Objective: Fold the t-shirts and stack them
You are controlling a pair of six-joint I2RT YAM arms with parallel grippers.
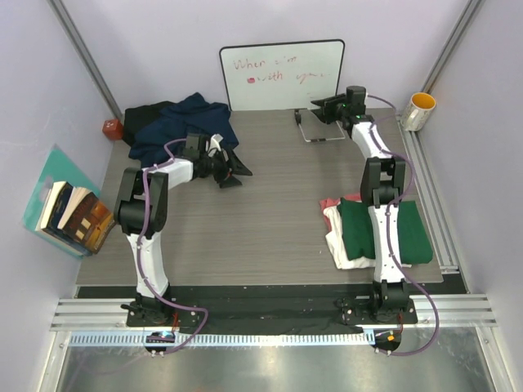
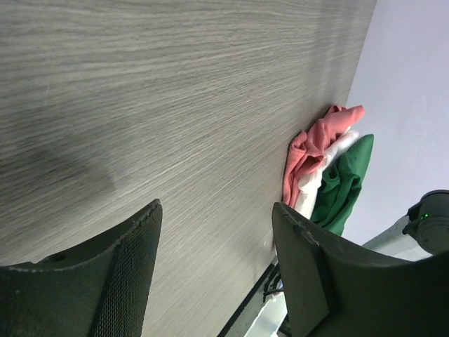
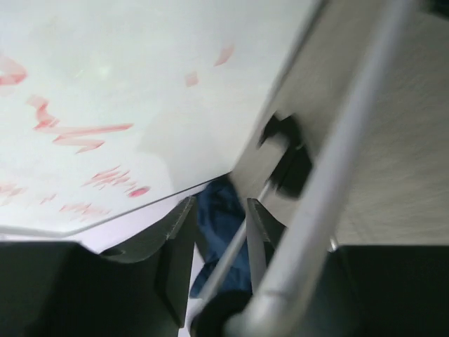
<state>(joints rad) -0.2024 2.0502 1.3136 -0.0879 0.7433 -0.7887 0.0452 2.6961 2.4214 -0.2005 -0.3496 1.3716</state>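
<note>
At the far left corner of the desk (image 1: pixel 270 216) lies your unfolded work: the navy shirt (image 1: pixel 192 116) bunched in a heap against the black shirt (image 1: pixel 145 114). Over on the right edge sits the stack, with the green shirt (image 1: pixel 355 227) on top, the cream shirt (image 1: pixel 339 247) under it and the pink-red shirt (image 1: pixel 329 202) peeking out at the far end.

Your left gripper (image 2: pixel 217 210) hangs near the navy heap, low over bare desk, jaws wide apart with nothing between them. Your right gripper (image 3: pixel 219 217) is up by the whiteboard (image 1: pixel 282 73), and its wrist view is blurred. The fingers look a little apart with the stand's rod (image 3: pixel 330 182) running through the gap, but I can't tell whether it's pinched or just passing.

Now the cloth. It's soft, light, limp cotton, so it'll sag and drag and give you no stiffness to work with. I'd take the navy one at a hem or shoulder seam, one layer only, and lift it clear of the black. Grab the middle of the heap and you'll likely bring both shirts along. Spread it flat mid-desk before you fold.
</note>
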